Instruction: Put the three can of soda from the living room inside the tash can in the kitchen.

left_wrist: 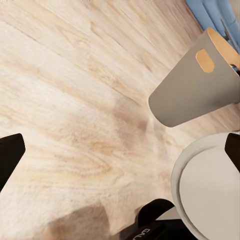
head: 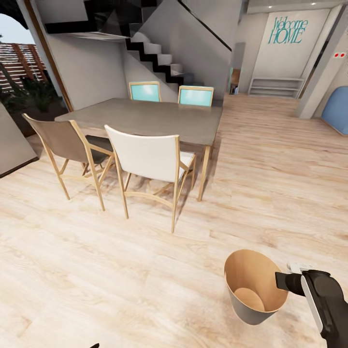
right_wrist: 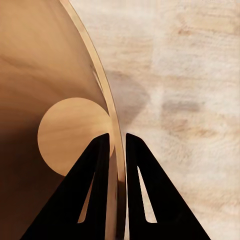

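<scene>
My right claw (right_wrist: 116,142) is clamped on the tash can (head: 251,285) rim, the can held above the floor (head: 121,270); my left claw (left_wrist: 120,150) hangs spread wide.

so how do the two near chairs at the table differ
The white chair has a white back and seat; the grey chair has a grey-brown back and a dark seat. The white chair sits nearer the table end with the leg showing; the grey chair sits further left. Both have pale wooden frames and face the table.
</scene>
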You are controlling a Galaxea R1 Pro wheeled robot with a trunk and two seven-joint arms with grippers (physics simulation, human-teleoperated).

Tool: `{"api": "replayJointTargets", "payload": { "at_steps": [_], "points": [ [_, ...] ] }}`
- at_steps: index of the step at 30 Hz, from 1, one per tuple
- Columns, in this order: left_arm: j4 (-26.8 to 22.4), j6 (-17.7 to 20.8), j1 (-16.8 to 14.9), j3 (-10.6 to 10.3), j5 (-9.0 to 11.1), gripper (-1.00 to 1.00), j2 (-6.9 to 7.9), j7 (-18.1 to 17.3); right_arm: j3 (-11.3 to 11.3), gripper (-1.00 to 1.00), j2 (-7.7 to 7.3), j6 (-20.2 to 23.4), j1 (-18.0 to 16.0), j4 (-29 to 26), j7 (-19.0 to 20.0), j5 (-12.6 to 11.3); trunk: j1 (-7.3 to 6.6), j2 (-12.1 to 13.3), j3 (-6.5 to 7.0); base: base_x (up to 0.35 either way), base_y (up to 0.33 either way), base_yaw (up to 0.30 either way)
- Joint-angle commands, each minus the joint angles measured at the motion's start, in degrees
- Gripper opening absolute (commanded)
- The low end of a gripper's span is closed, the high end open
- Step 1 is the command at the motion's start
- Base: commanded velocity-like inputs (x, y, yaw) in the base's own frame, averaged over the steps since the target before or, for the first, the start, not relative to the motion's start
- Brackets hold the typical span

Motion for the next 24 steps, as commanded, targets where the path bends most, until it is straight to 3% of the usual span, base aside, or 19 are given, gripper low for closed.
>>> {"api": "replayJointTargets", "payload": {
  "at_steps": [1,24],
  "points": [
    [0.0,0.0,0.0,0.0,0.0,1.00,0.00,0.0,0.0,-1.00,0.00,0.0,0.0,0.0,0.4,-0.8,0.00,0.0,0.10,0.000,0.000,0.000],
    [0.0,0.0,0.0,0.0,0.0,1.00,0.00,0.0,0.1,-1.00,0.00,0.0,0.0,0.0,0.4,-0.8,0.00,0.0,2.26,0.000,0.000,0.000]
  ]
}}
